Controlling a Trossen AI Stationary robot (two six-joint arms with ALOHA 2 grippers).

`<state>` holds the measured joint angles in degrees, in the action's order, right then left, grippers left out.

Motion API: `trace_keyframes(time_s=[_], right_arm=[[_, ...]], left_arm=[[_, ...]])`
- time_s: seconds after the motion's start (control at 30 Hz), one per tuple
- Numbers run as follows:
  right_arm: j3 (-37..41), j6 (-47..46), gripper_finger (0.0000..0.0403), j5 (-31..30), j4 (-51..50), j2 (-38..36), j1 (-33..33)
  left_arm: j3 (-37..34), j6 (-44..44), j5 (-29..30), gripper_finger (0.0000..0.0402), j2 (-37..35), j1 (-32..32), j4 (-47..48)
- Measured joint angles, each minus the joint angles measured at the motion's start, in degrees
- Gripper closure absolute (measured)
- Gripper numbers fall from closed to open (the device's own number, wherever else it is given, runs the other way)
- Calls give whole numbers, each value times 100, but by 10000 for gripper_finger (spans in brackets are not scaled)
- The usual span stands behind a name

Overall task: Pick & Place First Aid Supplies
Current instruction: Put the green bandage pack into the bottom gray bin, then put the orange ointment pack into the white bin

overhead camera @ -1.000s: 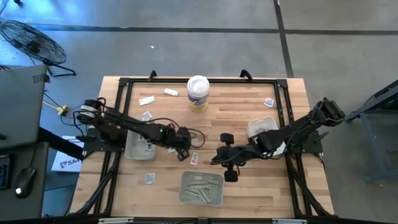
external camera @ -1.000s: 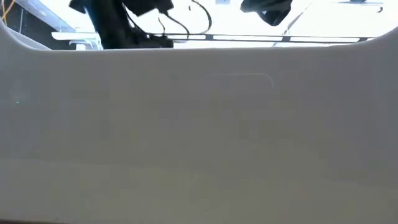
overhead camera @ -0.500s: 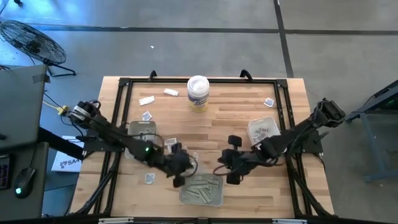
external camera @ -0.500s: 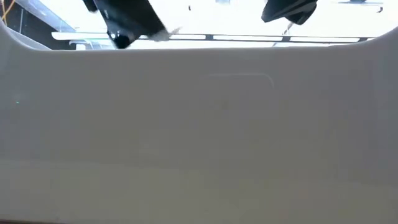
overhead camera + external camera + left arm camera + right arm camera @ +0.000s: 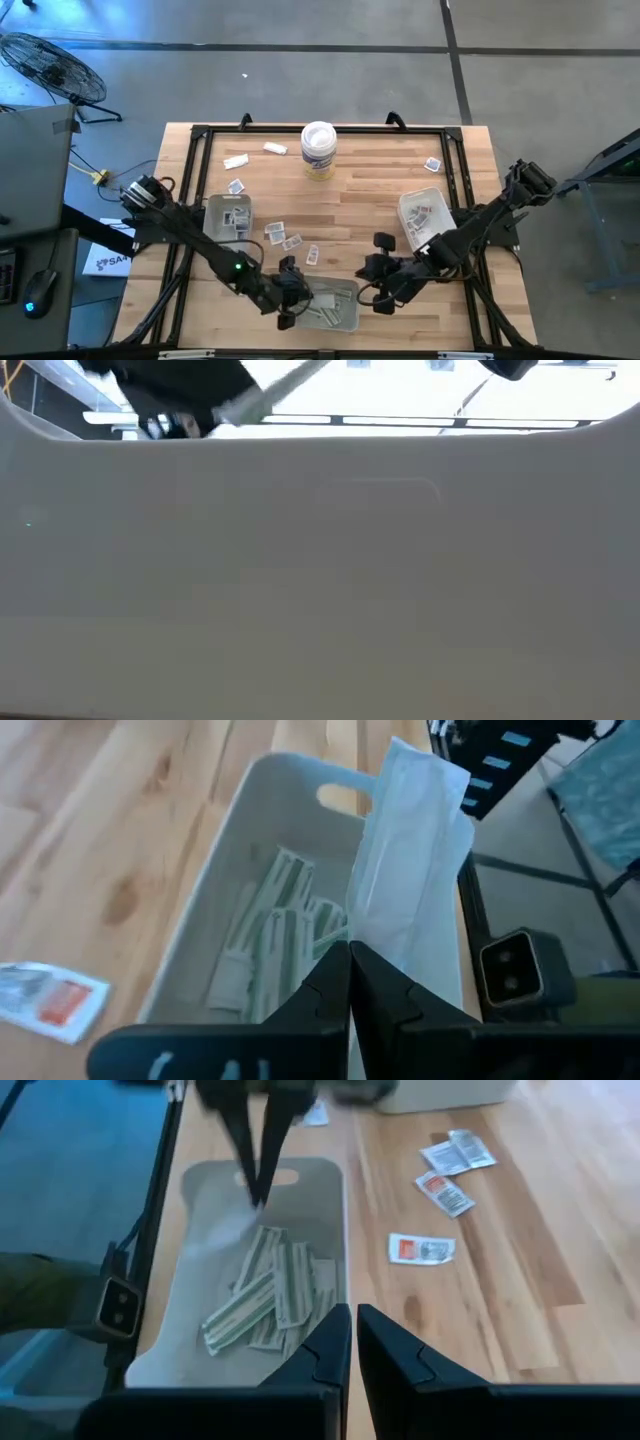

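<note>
Strip wrapper point(image 5: 410, 870) in left hand point(image 5: 350, 982)

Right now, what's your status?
Left gripper shut on a strip wrapper, above the front tray. Right gripper shut, empty, beside that tray. Nothing blocking the drop.

Pale strip wrappers point(image 5: 270, 935), grey tray point(image 5: 215, 885), red-print white packet point(image 5: 420, 1248), light wood table point(image 5: 520, 1280).

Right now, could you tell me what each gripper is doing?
Left gripper: shut on a strip wrapper above the front tray.
Right gripper: shut, holding nothing.
</note>
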<state>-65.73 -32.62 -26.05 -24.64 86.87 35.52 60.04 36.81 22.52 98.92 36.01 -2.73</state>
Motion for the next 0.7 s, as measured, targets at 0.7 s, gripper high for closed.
trace_keyframes(time_s=[0.7], right_arm=[[0,-60,386,-257,257,0,-255]], left_arm=[[108,-240,-392,341,524,-78,288]])
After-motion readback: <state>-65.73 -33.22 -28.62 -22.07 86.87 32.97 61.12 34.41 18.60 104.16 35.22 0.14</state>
